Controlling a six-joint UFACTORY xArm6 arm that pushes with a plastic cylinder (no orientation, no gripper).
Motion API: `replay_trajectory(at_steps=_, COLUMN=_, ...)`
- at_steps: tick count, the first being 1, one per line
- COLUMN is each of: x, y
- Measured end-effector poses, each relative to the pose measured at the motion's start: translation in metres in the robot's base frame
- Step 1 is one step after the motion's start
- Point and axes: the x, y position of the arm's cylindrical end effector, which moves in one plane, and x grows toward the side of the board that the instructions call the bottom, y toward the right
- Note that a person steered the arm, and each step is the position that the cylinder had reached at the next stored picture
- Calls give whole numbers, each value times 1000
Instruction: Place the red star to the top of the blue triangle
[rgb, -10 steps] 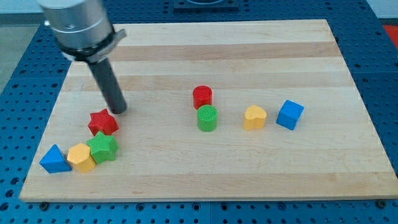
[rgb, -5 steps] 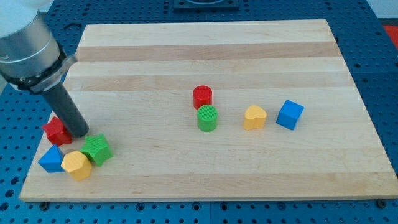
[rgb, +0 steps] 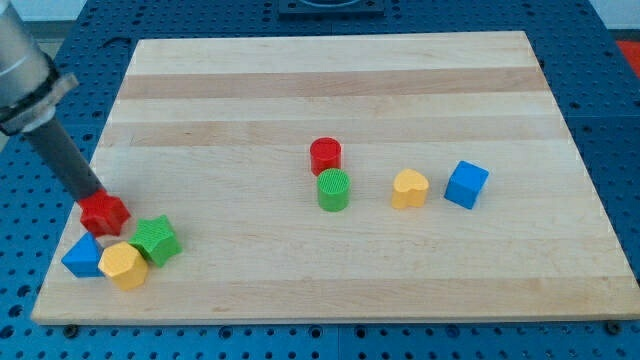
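Observation:
The red star (rgb: 104, 212) lies near the board's left edge, just above and slightly right of the blue triangle (rgb: 81, 257). My tip (rgb: 90, 196) touches the star's upper left side. The rod slants up to the view's top left corner. The triangle sits at the bottom left of the board, touching a yellow block (rgb: 123, 265).
A green star (rgb: 156, 240) sits right of the red star, touching the yellow block. Mid-board stand a red cylinder (rgb: 325, 156), a green cylinder (rgb: 334, 189), a yellow heart (rgb: 409, 188) and a blue cube (rgb: 466, 184). The wooden board's left edge (rgb: 75, 205) is close to the star.
My tip pushed the red star down and left to above the blue triangle, then swung round to the star's upper left. The green star, yellow block and triangle shifted slightly.

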Motion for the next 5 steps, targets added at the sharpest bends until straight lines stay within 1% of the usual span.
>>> replay_trajectory(at_steps=3, x=9, y=1)
replay_trajectory(at_steps=4, x=-26, y=2)
replay_trajectory(at_steps=5, x=-90, y=44)
